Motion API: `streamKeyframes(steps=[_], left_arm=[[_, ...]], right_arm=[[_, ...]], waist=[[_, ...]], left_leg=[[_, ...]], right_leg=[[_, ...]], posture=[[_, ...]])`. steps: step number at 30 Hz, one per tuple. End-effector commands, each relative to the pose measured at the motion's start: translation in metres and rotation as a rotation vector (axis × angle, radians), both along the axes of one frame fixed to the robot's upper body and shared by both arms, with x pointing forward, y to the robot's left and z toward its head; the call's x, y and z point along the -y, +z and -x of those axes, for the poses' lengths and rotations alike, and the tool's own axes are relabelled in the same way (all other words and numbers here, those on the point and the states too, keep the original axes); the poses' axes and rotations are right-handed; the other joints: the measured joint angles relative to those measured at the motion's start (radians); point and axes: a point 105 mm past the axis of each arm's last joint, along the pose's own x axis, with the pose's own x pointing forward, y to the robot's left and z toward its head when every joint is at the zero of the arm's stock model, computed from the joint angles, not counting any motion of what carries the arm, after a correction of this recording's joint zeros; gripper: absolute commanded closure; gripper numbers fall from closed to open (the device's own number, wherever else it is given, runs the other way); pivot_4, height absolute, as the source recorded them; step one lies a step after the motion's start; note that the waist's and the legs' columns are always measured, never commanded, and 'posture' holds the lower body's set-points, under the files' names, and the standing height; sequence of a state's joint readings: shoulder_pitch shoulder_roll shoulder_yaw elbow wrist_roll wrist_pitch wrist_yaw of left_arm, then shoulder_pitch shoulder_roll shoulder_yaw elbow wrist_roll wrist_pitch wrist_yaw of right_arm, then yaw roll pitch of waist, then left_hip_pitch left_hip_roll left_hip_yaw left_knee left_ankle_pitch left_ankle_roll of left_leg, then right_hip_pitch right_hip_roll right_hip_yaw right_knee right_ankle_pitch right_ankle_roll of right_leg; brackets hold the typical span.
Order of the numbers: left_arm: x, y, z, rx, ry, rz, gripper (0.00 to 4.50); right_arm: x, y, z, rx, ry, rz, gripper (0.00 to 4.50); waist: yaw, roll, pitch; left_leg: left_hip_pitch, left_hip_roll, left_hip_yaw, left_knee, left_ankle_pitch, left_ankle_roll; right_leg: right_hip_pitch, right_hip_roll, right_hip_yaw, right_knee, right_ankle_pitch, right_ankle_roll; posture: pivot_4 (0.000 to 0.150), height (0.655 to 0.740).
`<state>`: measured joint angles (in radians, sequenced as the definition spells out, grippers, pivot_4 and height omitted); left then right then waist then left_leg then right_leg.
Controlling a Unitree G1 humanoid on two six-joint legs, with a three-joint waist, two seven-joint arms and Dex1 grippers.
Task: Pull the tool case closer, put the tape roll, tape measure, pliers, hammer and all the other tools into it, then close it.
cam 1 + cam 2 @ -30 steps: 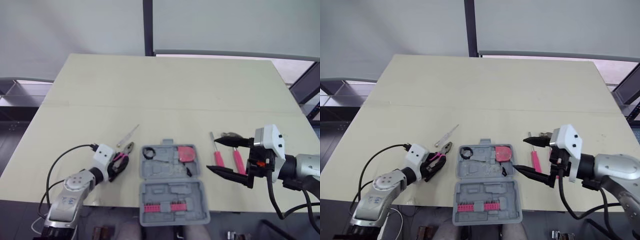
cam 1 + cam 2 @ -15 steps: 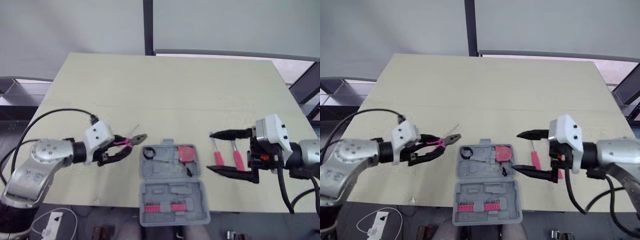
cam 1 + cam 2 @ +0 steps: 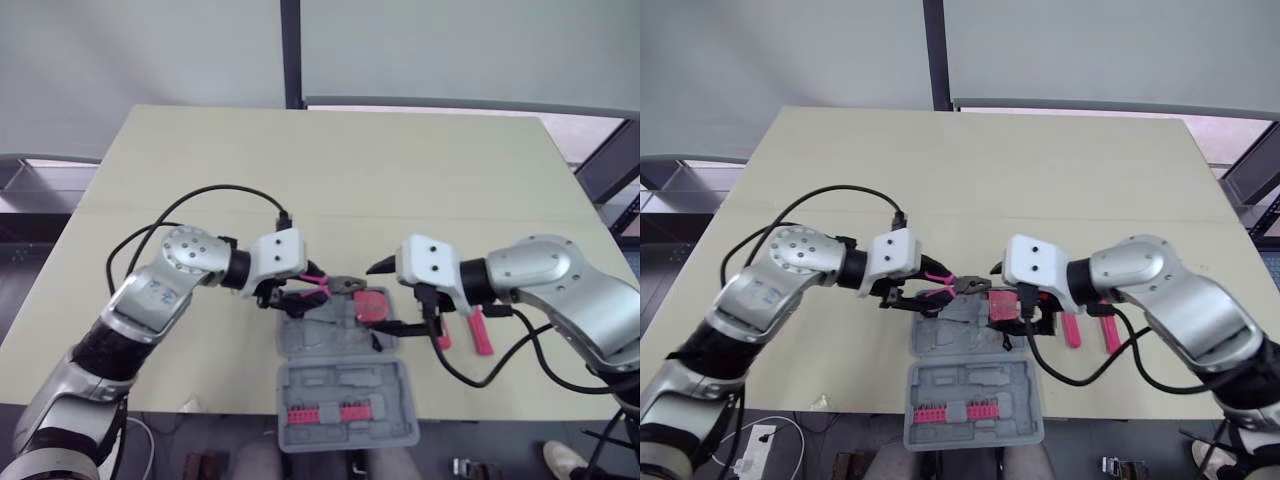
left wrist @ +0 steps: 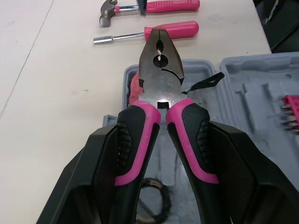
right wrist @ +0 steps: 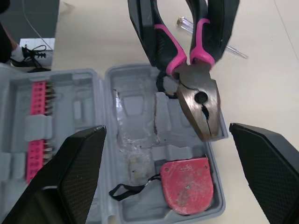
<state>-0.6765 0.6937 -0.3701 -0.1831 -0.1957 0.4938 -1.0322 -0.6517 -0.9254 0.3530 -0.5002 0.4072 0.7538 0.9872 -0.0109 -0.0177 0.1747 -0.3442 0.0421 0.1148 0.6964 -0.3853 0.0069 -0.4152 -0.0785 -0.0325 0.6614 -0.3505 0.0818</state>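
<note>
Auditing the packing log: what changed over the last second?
The left gripper lifted the pliers off the table and carried them right, over the open tool case. The open right gripper swung left over it too. Tool case, tape measure and screwdrivers stayed put.

Left arm (image 3: 165, 285) and right arm (image 3: 555, 285): rounded silver-grey housings. Each wrist carries a white box module (image 3: 278, 255). One black cable (image 3: 225, 187) loops over the left arm at 12 o'clock; another hangs under the right arm at 6 o'clock. Left end effector (image 3: 298, 296) and right end effector (image 3: 381, 298): black, finely textured fingers (image 5: 79, 172).
</note>
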Motion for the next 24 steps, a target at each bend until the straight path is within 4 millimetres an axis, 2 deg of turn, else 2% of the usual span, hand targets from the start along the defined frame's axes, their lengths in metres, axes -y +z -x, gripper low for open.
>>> streamKeyframes(steps=[1,4,9,16,19,24], left_arm=[[0.009,0.009,0.000,0.039,-0.053,0.015,2.07],[0.014,0.006,0.000,0.030,-0.077,0.007,2.07],[0.021,0.005,0.001,0.009,-0.093,0.014,2.07],[0.026,0.004,-0.002,0.007,-0.083,0.029,2.07],[0.027,0.004,-0.001,-0.006,-0.083,0.040,2.07],[0.028,0.006,-0.001,-0.001,-0.076,0.055,2.07]], right_arm=[[-0.005,0.001,-0.009,0.044,-0.023,0.027,0.00],[-0.008,-0.008,-0.016,0.053,-0.034,0.065,0.00],[-0.011,-0.018,-0.023,0.081,-0.031,0.124,0.00],[-0.019,-0.014,-0.025,0.111,-0.015,0.129,0.00],[-0.019,-0.013,-0.025,0.112,-0.017,0.121,0.78],[-0.019,-0.014,-0.024,0.126,-0.011,0.125,3.31]], waist=[[-0.001,0.000,0.000],[-0.002,0.000,0.000],[-0.003,0.000,0.000],[-0.014,0.000,0.000],[-0.016,0.000,0.000],[-0.016,0.000,0.000]], left_leg=[[-0.002,0.000,-0.001,0.001,0.000,0.000],[-0.012,0.000,-0.005,0.006,0.000,0.000],[-0.016,0.000,-0.007,0.008,0.000,0.000],[-0.026,0.001,-0.017,0.017,0.000,0.000],[-0.027,0.000,-0.019,0.018,0.000,0.000],[-0.028,0.000,-0.020,0.019,0.000,0.000]], right_leg=[[-0.002,0.000,-0.001,0.001,0.000,0.000],[-0.009,-0.001,-0.005,0.003,0.000,0.000],[-0.011,-0.001,-0.008,0.009,0.000,0.000],[-0.013,-0.002,-0.017,0.011,0.000,0.000],[-0.013,-0.002,-0.018,0.011,0.000,0.000],[-0.013,-0.003,-0.019,0.011,0.000,0.000]], posture=[[0.150,0.7400],[0.150,0.7400],[0.150,0.7400],[0.150,0.7400],[0.150,0.7400],[0.150,0.7400]])
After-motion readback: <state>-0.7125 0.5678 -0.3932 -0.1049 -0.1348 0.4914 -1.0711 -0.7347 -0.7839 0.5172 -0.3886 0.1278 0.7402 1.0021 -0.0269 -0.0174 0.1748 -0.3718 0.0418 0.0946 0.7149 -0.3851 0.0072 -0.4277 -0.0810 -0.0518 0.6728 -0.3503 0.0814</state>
